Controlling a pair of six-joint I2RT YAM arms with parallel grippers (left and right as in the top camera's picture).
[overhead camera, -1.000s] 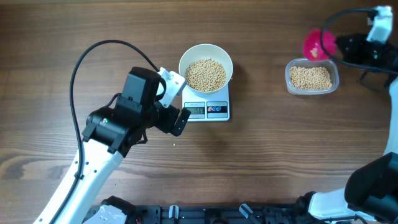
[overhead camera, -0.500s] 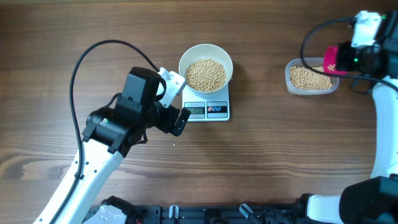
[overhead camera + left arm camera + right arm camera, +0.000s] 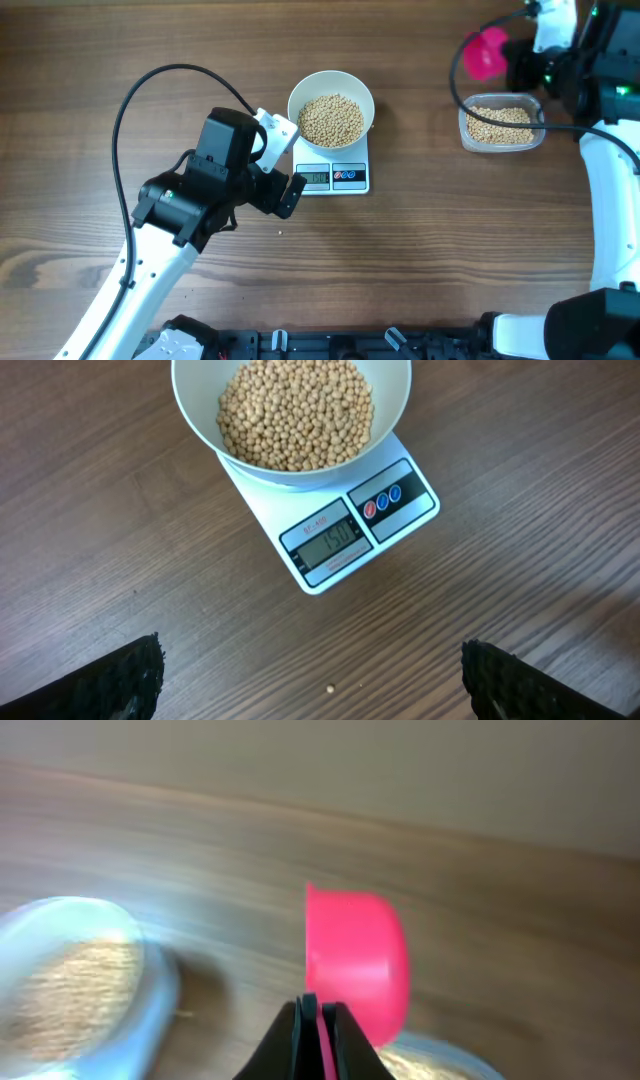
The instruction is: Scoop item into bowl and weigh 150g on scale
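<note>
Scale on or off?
On: the scale shows dark digits on its LCD, apparently 150, with the bowl of beans resting on it.

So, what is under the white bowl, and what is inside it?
The bowl stands on the scale; only its front part shows, the rest is covered. Inside are beans, hiding the bowl's bottom.

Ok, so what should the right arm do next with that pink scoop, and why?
Probably set the pink scoop down beside the clear tub rather than scoop more. The display on the scale appears to read 150 under the bowl of beans, so the target looks met.
</note>
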